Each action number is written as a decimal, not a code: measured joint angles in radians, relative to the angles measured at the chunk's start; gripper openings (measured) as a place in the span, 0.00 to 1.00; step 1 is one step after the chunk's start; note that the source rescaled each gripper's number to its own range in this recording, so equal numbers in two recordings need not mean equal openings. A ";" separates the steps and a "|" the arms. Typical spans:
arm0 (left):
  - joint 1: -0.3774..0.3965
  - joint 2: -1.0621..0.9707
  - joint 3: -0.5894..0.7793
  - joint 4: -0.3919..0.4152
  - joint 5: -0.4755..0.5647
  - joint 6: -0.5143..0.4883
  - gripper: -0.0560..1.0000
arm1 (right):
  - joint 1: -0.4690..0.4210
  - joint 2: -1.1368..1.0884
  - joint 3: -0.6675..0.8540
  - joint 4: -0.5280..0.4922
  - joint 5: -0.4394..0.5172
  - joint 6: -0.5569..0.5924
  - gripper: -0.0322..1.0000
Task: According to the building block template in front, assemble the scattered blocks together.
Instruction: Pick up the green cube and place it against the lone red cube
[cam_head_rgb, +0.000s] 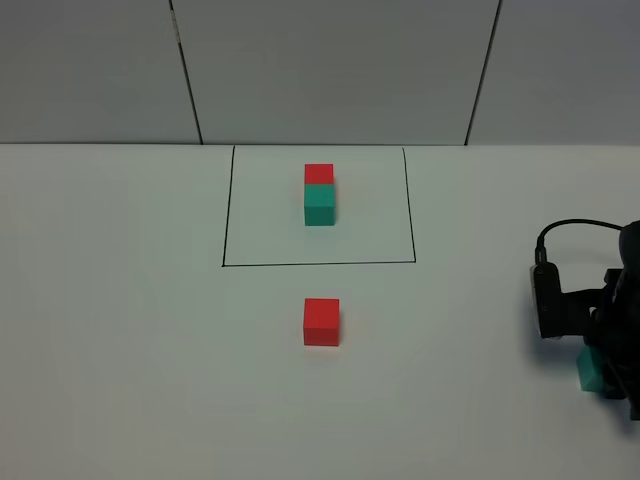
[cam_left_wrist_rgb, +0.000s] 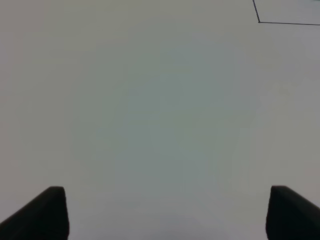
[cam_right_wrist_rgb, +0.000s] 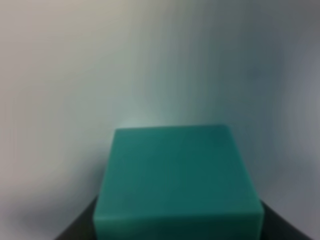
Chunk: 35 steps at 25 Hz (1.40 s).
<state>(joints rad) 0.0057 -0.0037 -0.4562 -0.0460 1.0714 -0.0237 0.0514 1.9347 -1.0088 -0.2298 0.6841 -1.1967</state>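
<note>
The white table (cam_head_rgb: 120, 350) carries the building block template (cam_head_rgb: 319, 195) at the far middle: 2 cubes touching, red behind, teal in front. My right arm sits low at the table's right edge, and my right gripper (cam_head_rgb: 598, 372) is clamped on the teal cube (cam_right_wrist_rgb: 177, 175). The loose red cube (cam_head_rgb: 321, 322) lies well apart to its left, just in front of the frame. My left gripper (cam_left_wrist_rgb: 162, 215) hangs wide over bare table, holding nothing
</note>
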 joint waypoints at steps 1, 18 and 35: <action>0.000 0.000 0.000 0.000 0.000 0.000 0.88 | 0.005 0.000 -0.004 -0.003 0.001 0.000 0.03; 0.000 0.000 0.000 0.000 0.000 0.000 0.88 | 0.200 -0.002 -0.252 -0.003 0.216 0.103 0.03; 0.000 0.000 0.000 0.000 0.000 0.002 0.88 | 0.343 0.058 -0.350 0.001 0.238 0.217 0.03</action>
<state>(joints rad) 0.0057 -0.0037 -0.4562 -0.0460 1.0714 -0.0219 0.3941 1.9926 -1.3590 -0.2286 0.9217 -0.9793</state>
